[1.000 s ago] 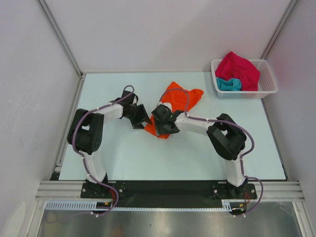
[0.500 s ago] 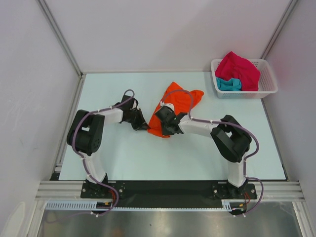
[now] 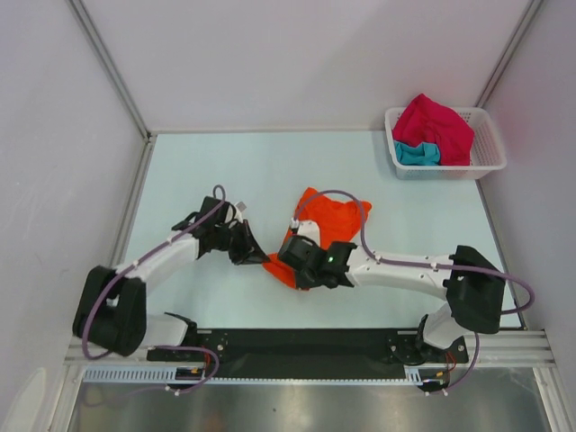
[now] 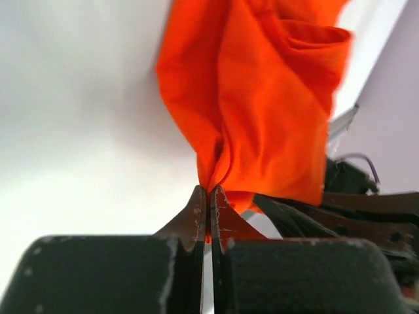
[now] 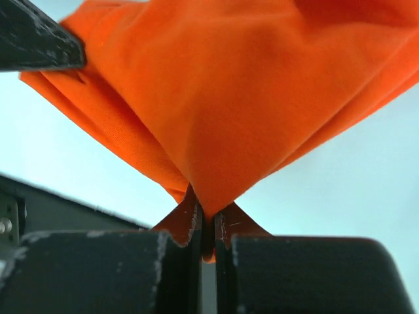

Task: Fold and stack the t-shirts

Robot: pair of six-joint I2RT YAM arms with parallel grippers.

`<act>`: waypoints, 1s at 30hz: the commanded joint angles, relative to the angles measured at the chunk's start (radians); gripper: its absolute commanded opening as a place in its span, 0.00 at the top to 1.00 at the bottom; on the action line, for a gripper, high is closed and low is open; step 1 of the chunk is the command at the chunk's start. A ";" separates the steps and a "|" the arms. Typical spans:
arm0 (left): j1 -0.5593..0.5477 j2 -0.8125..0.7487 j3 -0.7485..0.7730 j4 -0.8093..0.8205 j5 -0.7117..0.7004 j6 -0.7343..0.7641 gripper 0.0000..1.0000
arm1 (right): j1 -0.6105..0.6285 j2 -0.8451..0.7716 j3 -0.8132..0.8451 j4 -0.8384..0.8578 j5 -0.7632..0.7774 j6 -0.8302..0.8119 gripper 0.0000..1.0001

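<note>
The task looks barely begun. The orange t-shirt point(image 3: 328, 214) sits crumpled near the middle of the table point(image 3: 198, 171), with no flat panel or clean fold showing. The left hand point(image 4: 208, 196) is pinched tight on a pleat of its cloth at the near-left edge. The right hand point(image 5: 203, 212) is clamped on another gather of the same shirt, just beside the left one. The crimson-pink t-shirt point(image 3: 438, 124) and the teal t-shirt point(image 3: 416, 155) lie bunched in the white basket point(image 3: 490, 165) at the far-right corner, well apart from the hands. By my judgement all 3 shirts need folding, and no stack exists.
</note>
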 commanded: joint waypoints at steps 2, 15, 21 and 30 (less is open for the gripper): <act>0.006 -0.206 -0.030 -0.055 -0.017 -0.034 1.00 | 0.125 -0.036 0.054 -0.326 0.063 0.147 1.00; 0.004 0.128 0.446 -0.103 -0.024 0.027 1.00 | -0.138 -0.077 0.039 -0.254 0.110 0.037 0.96; 0.004 0.348 0.693 -0.150 0.015 0.039 1.00 | -0.289 -0.076 0.029 -0.227 0.105 -0.043 0.96; -0.003 0.609 0.927 -0.195 0.078 0.041 0.96 | -0.376 -0.027 0.016 -0.238 0.137 -0.085 0.92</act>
